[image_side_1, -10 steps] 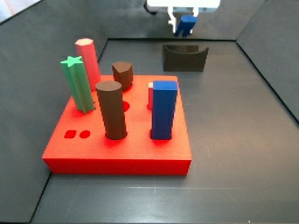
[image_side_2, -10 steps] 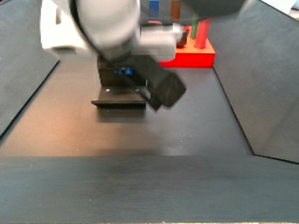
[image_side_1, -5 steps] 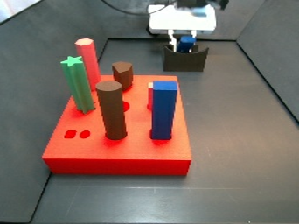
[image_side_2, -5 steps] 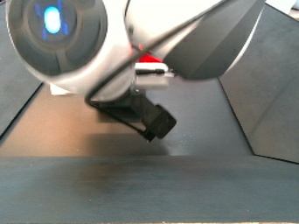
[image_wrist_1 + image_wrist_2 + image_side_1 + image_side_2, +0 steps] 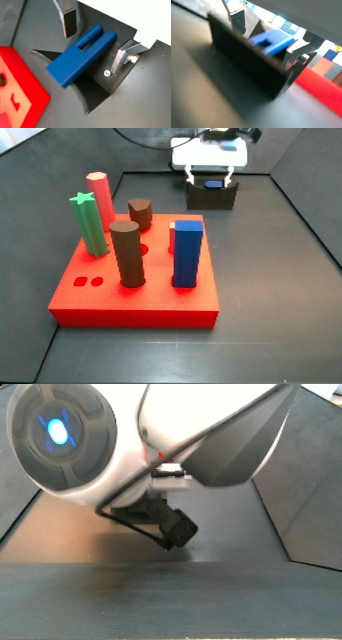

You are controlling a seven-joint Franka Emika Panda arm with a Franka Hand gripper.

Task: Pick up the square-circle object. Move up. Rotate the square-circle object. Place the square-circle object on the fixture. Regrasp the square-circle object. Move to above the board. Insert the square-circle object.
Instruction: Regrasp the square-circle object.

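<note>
Blue square-circle object (image 5: 83, 55) on fixture (image 5: 251, 65), gripper (image 5: 100, 37) jaws apart

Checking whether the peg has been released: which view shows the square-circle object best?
A wrist view: the square-circle object lies whole between the open end effector fingers. Another wrist view blurs it behind the fixture; one side view hides it.

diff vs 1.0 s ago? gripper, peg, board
The gripper came down from above the fixture to right over it. In a wrist view the square-circle object lies between the open fingers, apart from both, so it looks released. The board and its pegs stayed put.
</note>
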